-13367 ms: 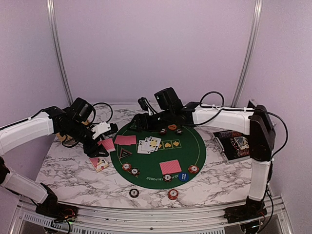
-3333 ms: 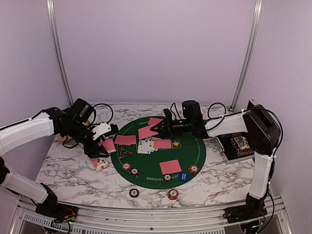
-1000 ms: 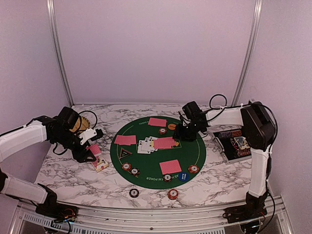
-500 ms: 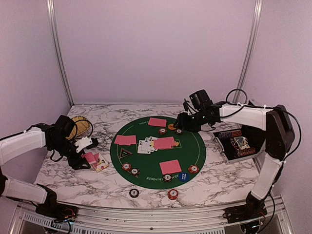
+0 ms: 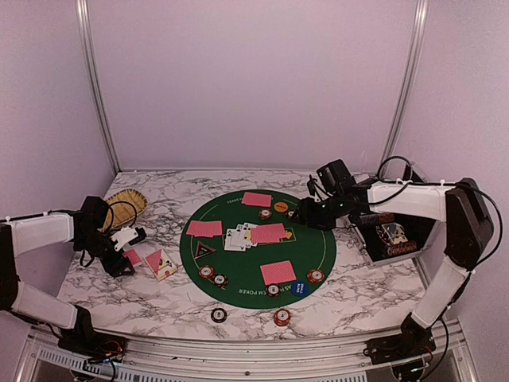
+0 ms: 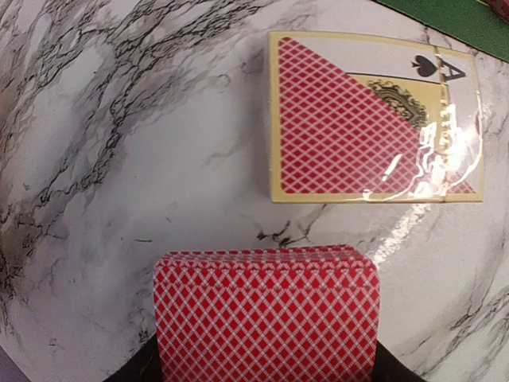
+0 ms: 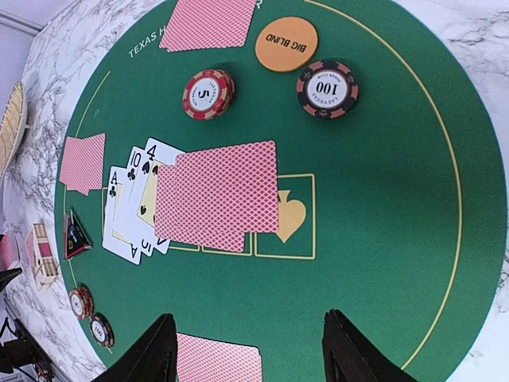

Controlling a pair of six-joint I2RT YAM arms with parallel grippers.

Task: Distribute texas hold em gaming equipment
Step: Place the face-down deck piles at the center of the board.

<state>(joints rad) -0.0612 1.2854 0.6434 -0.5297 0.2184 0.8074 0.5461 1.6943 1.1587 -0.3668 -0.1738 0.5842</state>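
**A:** What lies around, from the left?

**B:** A tan woven basket (image 5: 127, 204) sits far left, behind the left arm. Just right of the left gripper (image 5: 126, 256) a card box (image 6: 374, 115) in clear wrap lies flat, with an ace of spades printed at its corner. Far right, a black case (image 5: 391, 235) lies open beside the mat, and the right forearm passes over its far edge.

**A:** And the surface?

**B:** It is a white marble-patterned table (image 5: 119, 298) with a round green felt mat (image 5: 318, 247) in the middle. The walls are plain pale lilac.

**A:** And the gear and the grippers?

**B:** The left gripper is clamped on a deck (image 6: 266, 314) of red-backed cards, off the mat and just left of the box. On the mat's left side lies the triangular marker (image 5: 204, 249). At the centre are face-up cards (image 7: 131, 215) with face-down cards (image 7: 219, 195) overlapping them. On the far side are a red chip (image 7: 208, 93), an orange Big Blind disc (image 7: 286, 44) and a dark chip (image 7: 327, 88). The blue button (image 5: 299, 288) lies at the near edge. The right gripper (image 7: 248, 317) hangs over the mat's right part with its fingers partly open and nothing between them. It is near the dark chip and clear of the cards.
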